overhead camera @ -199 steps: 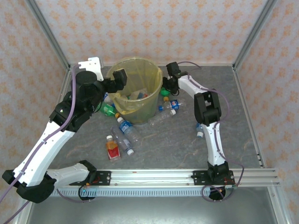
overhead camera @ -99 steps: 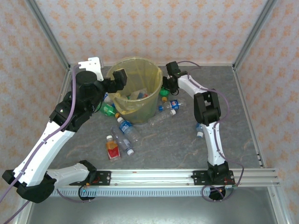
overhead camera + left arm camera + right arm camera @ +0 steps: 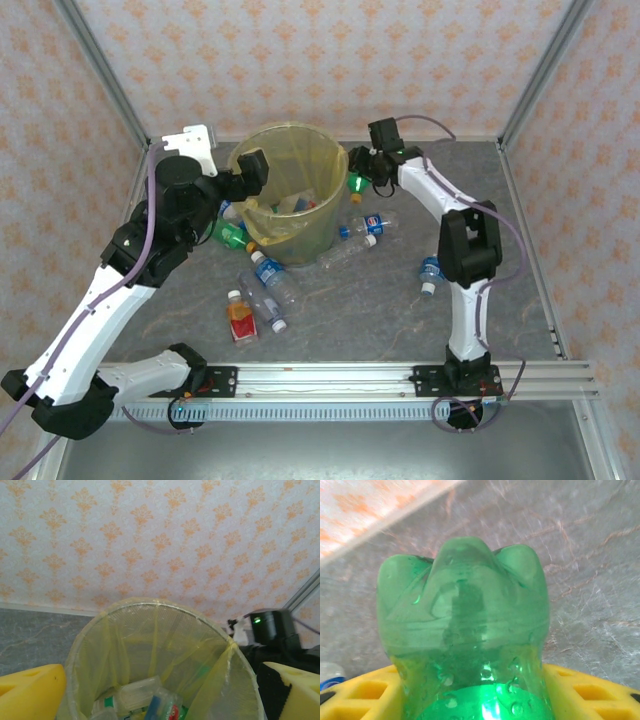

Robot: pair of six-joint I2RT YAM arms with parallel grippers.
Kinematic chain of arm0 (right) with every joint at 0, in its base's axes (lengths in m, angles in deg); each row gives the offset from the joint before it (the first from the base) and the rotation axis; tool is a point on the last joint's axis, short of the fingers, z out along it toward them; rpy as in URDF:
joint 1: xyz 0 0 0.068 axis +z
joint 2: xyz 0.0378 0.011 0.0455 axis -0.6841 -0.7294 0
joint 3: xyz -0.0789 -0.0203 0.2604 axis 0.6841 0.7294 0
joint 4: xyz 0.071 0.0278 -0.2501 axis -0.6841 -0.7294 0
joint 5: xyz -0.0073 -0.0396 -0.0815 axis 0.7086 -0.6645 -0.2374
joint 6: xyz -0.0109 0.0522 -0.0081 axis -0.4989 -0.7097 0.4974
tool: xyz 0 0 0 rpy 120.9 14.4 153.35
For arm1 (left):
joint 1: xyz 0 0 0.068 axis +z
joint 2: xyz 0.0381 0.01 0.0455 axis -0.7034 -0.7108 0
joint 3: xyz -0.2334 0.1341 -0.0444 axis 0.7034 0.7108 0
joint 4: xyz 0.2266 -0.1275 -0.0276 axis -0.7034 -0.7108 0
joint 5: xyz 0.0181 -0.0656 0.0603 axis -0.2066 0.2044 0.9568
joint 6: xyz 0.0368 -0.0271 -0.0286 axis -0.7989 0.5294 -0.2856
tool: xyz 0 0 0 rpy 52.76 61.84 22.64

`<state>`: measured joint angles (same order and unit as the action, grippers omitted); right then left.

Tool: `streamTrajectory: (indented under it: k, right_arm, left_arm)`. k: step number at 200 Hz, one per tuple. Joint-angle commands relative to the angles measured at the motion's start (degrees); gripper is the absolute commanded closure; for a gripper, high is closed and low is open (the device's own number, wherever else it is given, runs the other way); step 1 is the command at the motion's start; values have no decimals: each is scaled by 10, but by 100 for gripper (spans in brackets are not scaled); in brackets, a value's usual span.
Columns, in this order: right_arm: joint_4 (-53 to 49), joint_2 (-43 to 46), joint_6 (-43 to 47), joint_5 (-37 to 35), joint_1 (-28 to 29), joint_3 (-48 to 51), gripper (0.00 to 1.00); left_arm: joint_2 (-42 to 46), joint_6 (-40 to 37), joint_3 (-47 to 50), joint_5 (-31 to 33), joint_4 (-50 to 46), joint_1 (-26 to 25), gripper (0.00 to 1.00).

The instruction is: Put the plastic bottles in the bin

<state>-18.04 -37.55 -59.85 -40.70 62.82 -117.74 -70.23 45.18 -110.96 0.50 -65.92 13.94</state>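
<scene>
My right gripper (image 3: 362, 174) (image 3: 470, 695) is shut on a green plastic bottle (image 3: 354, 184) (image 3: 464, 615), held off the table just right of the bin's rim; yellow pads (image 3: 580, 687) press both its sides. The bin (image 3: 322, 215) (image 3: 235, 655), lined with a yellow bag, holds several bottles (image 3: 145, 695). My left gripper (image 3: 254, 166) (image 3: 160, 700) hangs open over the bin's left rim with nothing between its fingers. More bottles lie on the table: a clear one with a blue label (image 3: 365, 226), a green one (image 3: 232, 235) and a red-labelled one (image 3: 240, 318).
Further bottles lie in front of the bin (image 3: 272, 278) and by the right arm (image 3: 428, 272). Metal frame posts (image 3: 535, 75) and patterned walls close in the grey table (image 3: 520, 250) on three sides. A rail (image 3: 330, 378) runs along the near edge.
The right gripper has closed on the green bottle and lifted it up off the table beside the bin, its arm swinging right. The left arm has barely moved.
</scene>
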Motion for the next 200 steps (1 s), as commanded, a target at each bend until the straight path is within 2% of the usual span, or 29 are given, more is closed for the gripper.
streamTrajectory:
  k: [1,39,84,120,157,200]
  right_arm:
    - [30,71,-16,-32,-4,28,41]
    - [28,150,-18,-58,-5,51,41]
    - [33,234,-11,-83,-2,62,42]
    - [55,280,9,-97,23,58,43]
    - [66,284,45,-108,75,24,43]
    - [69,235,72,-92,139,-37,43]
  left_arm:
    - [7,-14,18,-1,14,-5,1]
    - [-9,-17,17,-24,23,-5,1]
    - [-29,-12,21,-12,32,-5,1]
    - [-36,-9,27,-26,54,-5,1]
    - [-50,-4,17,-26,47,-4,1]
    - [-40,-1,21,-15,46,-5,1]
